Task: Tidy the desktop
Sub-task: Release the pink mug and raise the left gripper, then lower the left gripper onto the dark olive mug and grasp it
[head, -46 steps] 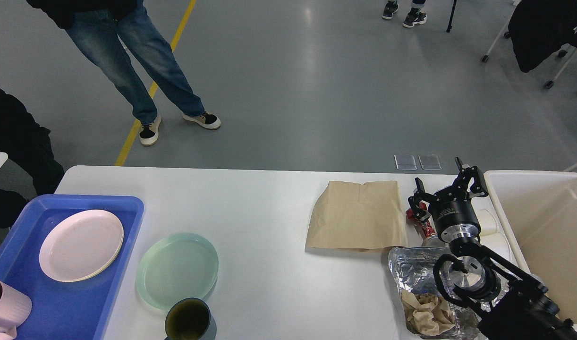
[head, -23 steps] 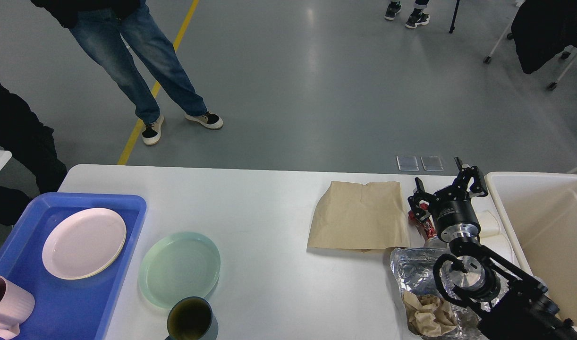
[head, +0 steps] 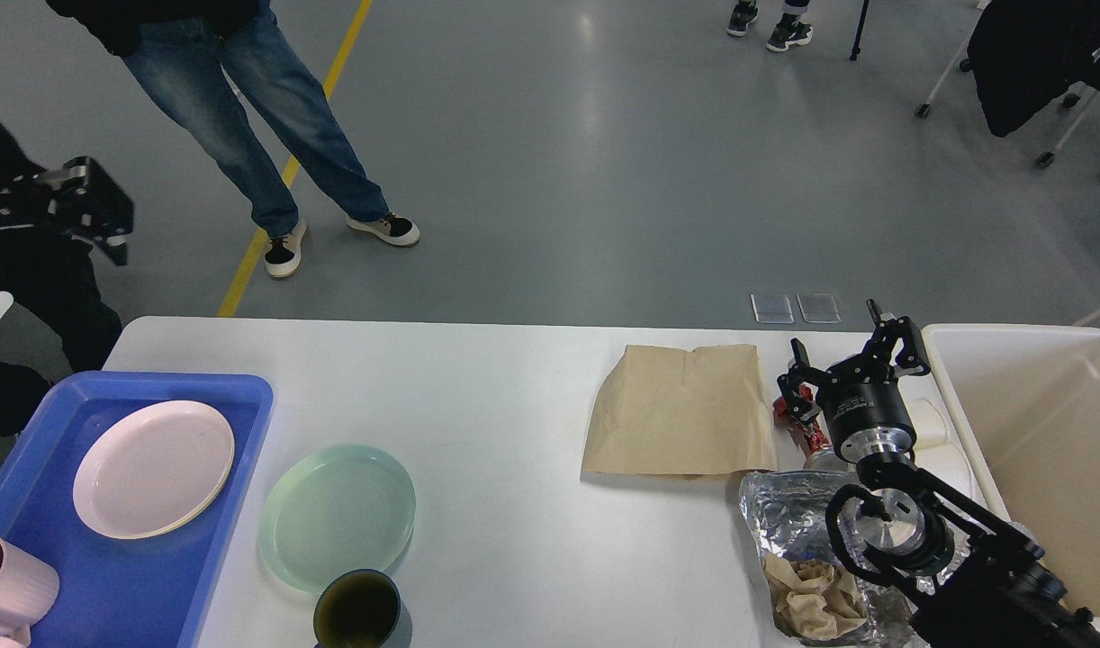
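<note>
Newly risen at the far left edge is the left gripper point(head: 100, 211), which was out of view a moment ago; it now hangs high above the floor, well off the desktop point(head: 496, 396), seen dark and partly side-on, so I cannot tell whether its fingers are parted. Everything else sits much as it did.

Nearest, along the bottom edge, stands one dark cup point(head: 358, 610) with a greenish inside, and at the left corner one pink mug point(head: 10, 589) rests in the one blue tray point(head: 122, 585). On the right, one sheet of crumpled foil point(head: 788, 513) holds a wad of brown paper point(head: 811, 598); the right arm crosses over it.

Further in, one pale green plate point(head: 338, 516) lies on the bare white top just beside the tray, and one pink plate point(head: 154, 468) lies inside the tray. That makes two plates in all.

Beyond these, one flat brown paper bag point(head: 682, 409) lies right of centre. Just beside its right edge a red wrapper point(head: 797, 423) peeks out, partly hidden by the right gripper point(head: 852, 346), whose two fingers stand spread apart with nothing between them. One cream bin point(head: 1027, 423) stands at the right end of the table.

The desktop spans nearly the whole width of the view. Past its far edge, one person in jeans point(head: 253, 117) stands on the grey floor, and a second pair of shoes point(head: 770, 27) shows at the top.
</note>
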Robot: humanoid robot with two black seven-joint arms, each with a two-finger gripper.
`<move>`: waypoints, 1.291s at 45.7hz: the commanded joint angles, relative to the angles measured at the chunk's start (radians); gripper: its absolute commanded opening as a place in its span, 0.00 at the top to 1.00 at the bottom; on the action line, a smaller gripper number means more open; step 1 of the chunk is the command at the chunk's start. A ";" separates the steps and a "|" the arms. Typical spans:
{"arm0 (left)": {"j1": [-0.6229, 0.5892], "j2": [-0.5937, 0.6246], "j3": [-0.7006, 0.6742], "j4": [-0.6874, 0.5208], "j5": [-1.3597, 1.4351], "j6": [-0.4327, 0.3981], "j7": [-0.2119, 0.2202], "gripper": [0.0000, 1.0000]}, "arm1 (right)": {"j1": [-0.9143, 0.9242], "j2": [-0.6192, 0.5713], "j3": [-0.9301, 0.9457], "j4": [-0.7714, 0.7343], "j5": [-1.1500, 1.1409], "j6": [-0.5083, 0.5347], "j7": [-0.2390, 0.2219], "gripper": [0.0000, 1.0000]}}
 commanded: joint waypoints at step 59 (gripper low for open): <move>0.130 -0.174 -0.158 -0.522 -0.078 0.230 -0.050 0.06 | 0.000 0.000 0.000 0.000 0.000 0.000 0.000 0.00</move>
